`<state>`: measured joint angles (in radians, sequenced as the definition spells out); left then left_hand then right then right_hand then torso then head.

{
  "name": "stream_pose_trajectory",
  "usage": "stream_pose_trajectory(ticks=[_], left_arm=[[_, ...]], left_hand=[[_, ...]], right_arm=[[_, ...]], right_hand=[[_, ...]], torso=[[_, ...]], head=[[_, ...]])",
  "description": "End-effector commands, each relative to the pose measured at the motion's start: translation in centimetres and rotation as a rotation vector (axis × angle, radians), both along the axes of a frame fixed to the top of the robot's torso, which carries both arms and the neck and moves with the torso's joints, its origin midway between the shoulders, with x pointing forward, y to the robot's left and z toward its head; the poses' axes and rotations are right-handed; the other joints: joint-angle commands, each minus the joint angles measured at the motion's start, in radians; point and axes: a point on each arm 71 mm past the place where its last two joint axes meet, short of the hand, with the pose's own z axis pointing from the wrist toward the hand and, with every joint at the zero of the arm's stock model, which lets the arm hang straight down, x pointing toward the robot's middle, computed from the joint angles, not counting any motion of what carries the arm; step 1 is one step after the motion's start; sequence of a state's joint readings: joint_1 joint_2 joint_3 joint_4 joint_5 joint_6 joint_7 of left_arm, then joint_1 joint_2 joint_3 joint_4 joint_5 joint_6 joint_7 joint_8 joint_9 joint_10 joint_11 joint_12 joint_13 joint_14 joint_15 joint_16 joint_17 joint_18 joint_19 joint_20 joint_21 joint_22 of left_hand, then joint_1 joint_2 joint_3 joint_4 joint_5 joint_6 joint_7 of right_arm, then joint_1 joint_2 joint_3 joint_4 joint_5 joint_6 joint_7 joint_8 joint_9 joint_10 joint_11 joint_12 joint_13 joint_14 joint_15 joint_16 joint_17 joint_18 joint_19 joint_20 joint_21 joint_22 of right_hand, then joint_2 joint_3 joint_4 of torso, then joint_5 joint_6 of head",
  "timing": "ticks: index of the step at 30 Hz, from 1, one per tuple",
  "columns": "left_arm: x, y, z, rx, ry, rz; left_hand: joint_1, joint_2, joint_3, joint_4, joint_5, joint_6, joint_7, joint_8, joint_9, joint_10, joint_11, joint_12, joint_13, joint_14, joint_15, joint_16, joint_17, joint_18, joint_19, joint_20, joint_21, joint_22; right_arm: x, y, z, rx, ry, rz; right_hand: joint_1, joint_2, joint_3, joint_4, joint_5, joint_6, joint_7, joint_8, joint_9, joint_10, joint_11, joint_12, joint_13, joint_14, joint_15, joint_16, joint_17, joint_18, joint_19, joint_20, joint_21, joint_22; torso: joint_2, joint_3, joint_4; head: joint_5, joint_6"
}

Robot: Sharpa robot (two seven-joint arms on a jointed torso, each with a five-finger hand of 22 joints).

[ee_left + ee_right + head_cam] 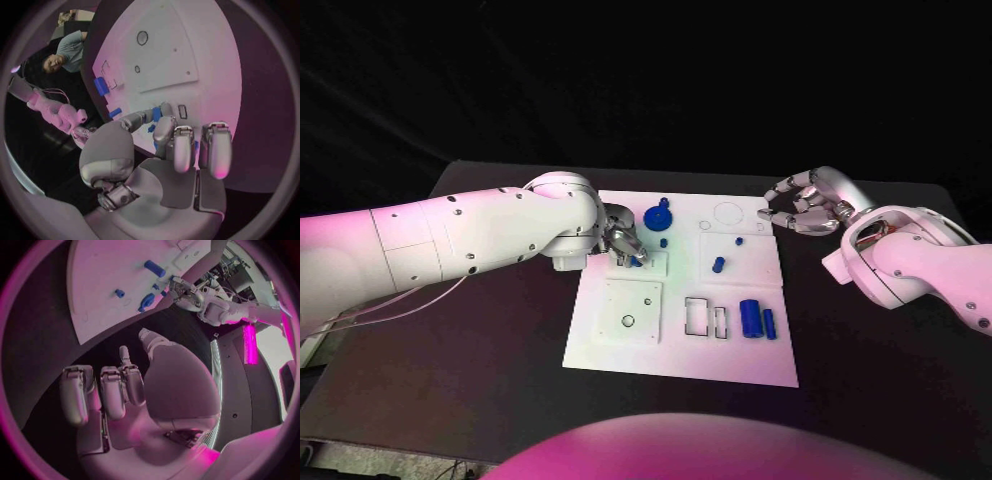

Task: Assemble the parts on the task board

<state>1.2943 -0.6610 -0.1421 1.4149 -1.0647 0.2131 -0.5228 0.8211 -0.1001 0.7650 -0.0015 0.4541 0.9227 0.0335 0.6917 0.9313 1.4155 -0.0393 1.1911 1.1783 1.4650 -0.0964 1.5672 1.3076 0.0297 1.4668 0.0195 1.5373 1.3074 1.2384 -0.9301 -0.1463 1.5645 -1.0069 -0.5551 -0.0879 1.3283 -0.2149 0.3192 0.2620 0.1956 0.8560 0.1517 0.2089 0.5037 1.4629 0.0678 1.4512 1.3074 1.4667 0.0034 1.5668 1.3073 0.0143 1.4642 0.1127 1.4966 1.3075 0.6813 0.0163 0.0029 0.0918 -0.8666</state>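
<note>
Fingertips of the left hand (620, 243) close on a small blue part (636, 260) at the white board's (678, 365) far-left narrow rectangular plate, pointing down. Right hand (800, 206) hovers curled, empty, beyond the board's far-right corner.

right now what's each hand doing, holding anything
left hand: fingers pinch a small blue part over the task board.
right hand: fingers curled, holds nothing.
</note>
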Motion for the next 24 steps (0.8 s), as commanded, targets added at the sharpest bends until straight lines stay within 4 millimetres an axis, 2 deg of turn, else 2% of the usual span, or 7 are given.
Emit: stream_pose_trajectory(ticks=[1,13,17,24], left_arm=[[-0.37,-0.28,-0.43,0.010,0.034,-0.025],[-0.31,-0.33,-0.51,0.015,0.043,-0.028],[-0.25,-0.32,-0.53,0.014,0.043,-0.025],[-0.23,-0.25,-0.58,0.017,0.048,-0.026]], left_hand=[[-0.014,-0.001,0.103,-0.096,-0.014,0.006,-0.012,0.006,-0.005,0.005,-0.002,0.003,-0.001,0.106,-0.006,0.004,0.263,-0.020,0.078,-0.006,0.005,0.238],[-0.045,-0.006,0.085,-0.070,-0.048,0.009,-0.015,0.016,-0.027,0.006,-0.003,0.006,-0.002,0.106,-0.007,0.004,0.263,-0.020,0.079,-0.008,0.006,0.240],[-0.059,-0.004,0.079,-0.059,-0.078,0.009,-0.016,0.022,-0.039,0.005,-0.004,0.006,-0.002,0.106,-0.008,0.004,0.263,-0.020,0.079,-0.008,0.005,0.240],[-0.070,-0.005,0.075,-0.050,-0.089,0.011,-0.016,0.025,-0.046,0.006,-0.004,0.007,-0.002,0.106,-0.008,0.004,0.263,-0.021,0.079,-0.008,0.006,0.240]], right_arm=[[-0.05,0.14,-0.07,-0.004,0.004,0.016],[-0.07,0.14,-0.06,-0.004,0.005,0.017],[-0.09,0.17,-0.07,-0.004,0.006,0.019],[-0.11,0.14,-0.08,-0.004,0.007,0.020]], right_hand=[[-0.010,-0.001,0.004,0.000,0.006,0.001,-0.006,0.004,0.001,-0.002,-0.003,-0.004,0.145,0.104,-0.006,0.004,0.263,0.006,0.063,-0.008,-0.006,0.226],[-0.010,-0.001,0.004,0.000,0.006,0.001,-0.006,0.004,0.001,-0.002,-0.003,-0.004,0.145,0.104,-0.006,0.004,0.263,0.006,0.063,-0.008,-0.006,0.226],[-0.008,-0.005,0.007,-0.004,0.003,-0.001,-0.007,0.006,0.002,-0.002,-0.003,-0.003,0.145,0.104,-0.006,0.004,0.263,0.006,0.063,-0.008,-0.006,0.226],[-0.008,-0.005,0.007,-0.004,0.002,-0.001,-0.007,0.007,0.002,-0.002,-0.003,-0.004,0.145,0.104,-0.006,0.004,0.263,0.006,0.063,-0.008,-0.007,0.226]], torso=[[0.000,-0.0001,0.0002],[0.001,-0.0006,-0.0002],[0.001,-0.0004,0.0000],[0.001,-0.0003,0.0011]], head=[[-0.001,0.000],[-0.004,-0.003],[-0.005,-0.004],[-0.006,-0.006]])
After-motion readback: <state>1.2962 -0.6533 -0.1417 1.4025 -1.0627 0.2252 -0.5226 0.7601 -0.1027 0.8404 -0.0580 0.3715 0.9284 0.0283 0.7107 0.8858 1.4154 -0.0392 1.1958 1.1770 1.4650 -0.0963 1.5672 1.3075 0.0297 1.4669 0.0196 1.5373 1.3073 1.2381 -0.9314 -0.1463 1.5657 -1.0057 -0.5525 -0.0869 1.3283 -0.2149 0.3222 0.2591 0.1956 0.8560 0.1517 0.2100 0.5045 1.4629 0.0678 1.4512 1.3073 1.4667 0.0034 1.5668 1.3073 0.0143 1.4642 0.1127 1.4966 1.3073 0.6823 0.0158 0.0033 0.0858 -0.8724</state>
